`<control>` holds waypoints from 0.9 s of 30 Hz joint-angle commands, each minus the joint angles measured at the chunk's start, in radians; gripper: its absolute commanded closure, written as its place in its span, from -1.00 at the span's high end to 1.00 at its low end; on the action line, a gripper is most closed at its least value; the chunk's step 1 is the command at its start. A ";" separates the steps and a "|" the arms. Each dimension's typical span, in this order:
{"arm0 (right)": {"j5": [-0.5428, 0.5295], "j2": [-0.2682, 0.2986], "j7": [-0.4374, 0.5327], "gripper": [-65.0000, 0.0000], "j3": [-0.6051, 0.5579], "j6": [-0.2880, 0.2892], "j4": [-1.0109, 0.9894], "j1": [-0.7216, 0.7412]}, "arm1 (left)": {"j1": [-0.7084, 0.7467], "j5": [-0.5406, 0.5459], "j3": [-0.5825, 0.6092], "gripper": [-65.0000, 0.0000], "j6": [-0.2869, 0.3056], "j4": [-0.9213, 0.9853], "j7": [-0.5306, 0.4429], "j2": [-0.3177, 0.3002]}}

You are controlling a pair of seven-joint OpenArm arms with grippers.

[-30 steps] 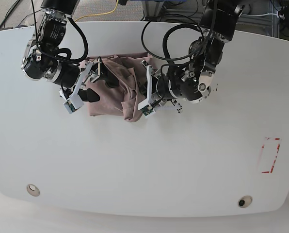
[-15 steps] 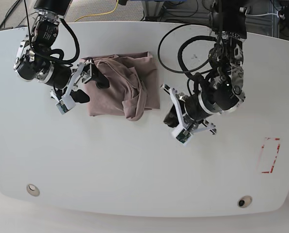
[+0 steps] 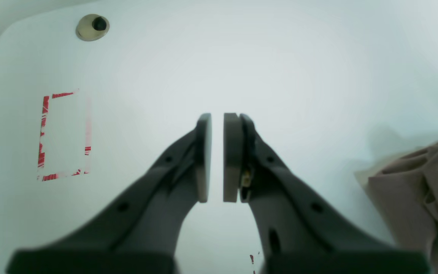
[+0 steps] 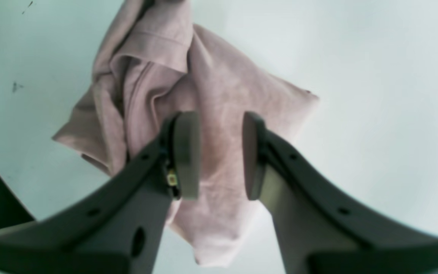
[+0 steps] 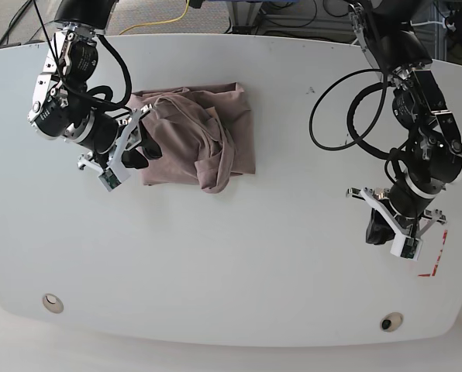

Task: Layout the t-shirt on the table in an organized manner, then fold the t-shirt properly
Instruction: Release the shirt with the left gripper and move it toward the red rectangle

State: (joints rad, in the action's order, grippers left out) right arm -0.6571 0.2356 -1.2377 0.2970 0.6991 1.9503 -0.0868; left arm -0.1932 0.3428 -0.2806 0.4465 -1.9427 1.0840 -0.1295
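The mauve-brown t-shirt [image 5: 196,139] lies bunched and partly folded over itself on the white table [image 5: 239,256], toward the far left. In the right wrist view the t-shirt [image 4: 211,87] lies right under my right gripper [image 4: 219,152], which is open and holds nothing. In the base view that gripper [image 5: 138,149] is at the shirt's left edge. My left gripper [image 3: 217,154] has its pads almost together with nothing between them, above bare table. In the base view it [image 5: 382,231] is far to the right of the shirt. A corner of the shirt [image 3: 413,182] shows at the right edge of the left wrist view.
A red dashed rectangle [image 5: 432,249] is marked near the table's right edge, close to my left gripper; it also shows in the left wrist view [image 3: 63,137]. Two small round holes [image 5: 391,321] [image 5: 53,302] sit near the front edge. Cables lie beyond the far edge.
My left arm has pulled away from the shirt's right side and swung right and toward the front, ending beside the red mark. My right gripper stays at the shirt's left edge.
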 commanded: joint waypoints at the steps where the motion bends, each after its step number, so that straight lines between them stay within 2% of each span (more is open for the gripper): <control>1: 0.047 0.014 0.029 -0.63 -0.028 -0.001 0.018 0.006 | -0.013 0.014 -0.003 -0.87 0.002 -0.019 -0.029 -0.032; 5: 0.119 0.009 0.039 -0.60 -0.078 -0.001 0.018 0.003 | 0.021 0.014 -0.004 -0.87 0.002 -0.019 -0.031 -0.057; 10: 0.181 -0.029 0.055 -0.61 -0.131 -0.001 0.018 -0.024 | 0.057 0.016 -0.006 -0.87 0.002 -0.019 -0.032 -0.063; 22: 0.184 -0.071 0.063 -0.62 -0.307 -0.001 0.022 -0.061 | 0.067 0.016 -0.067 -0.87 0.002 -0.019 -0.034 -0.077; 27: 0.190 -0.106 0.062 -0.61 -0.390 -0.001 0.051 -0.064 | 0.067 0.016 -0.088 -0.87 0.002 -0.019 -0.034 -0.078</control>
State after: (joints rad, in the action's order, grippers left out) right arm -0.4500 0.1349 -1.1931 -0.0776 0.6964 1.9659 -0.1646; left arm -0.1104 0.3489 -0.3588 0.4488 -1.9450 1.0760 -0.1951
